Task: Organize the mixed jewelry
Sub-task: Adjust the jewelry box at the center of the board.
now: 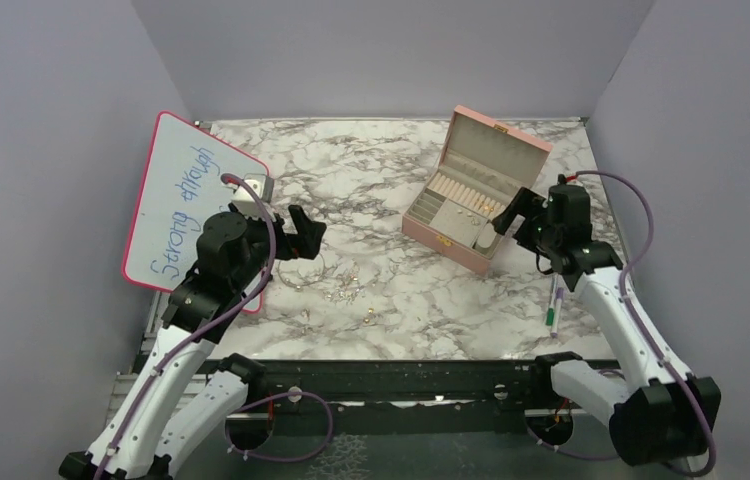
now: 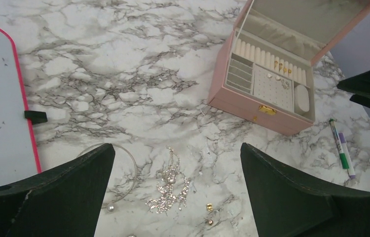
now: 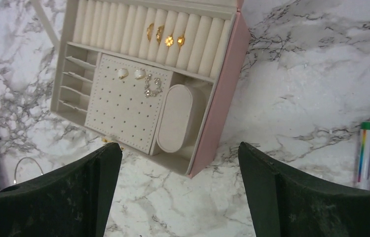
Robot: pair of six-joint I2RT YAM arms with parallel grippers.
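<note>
The left hand (image 1: pixel 306 231) is held wide open above the marble table (image 1: pixel 431 300). Below it the mixed jewelry (image 2: pixel 169 186) is scattered loose on the table, with a thin silver hoop (image 2: pixel 135 170) just beside the sparkling cluster. The right hand (image 3: pixel 180 148) is spread wide above the open pink box (image 3: pixel 225 98), where gold pieces (image 3: pixel 165 35) are seated in the ring rolls.
</note>
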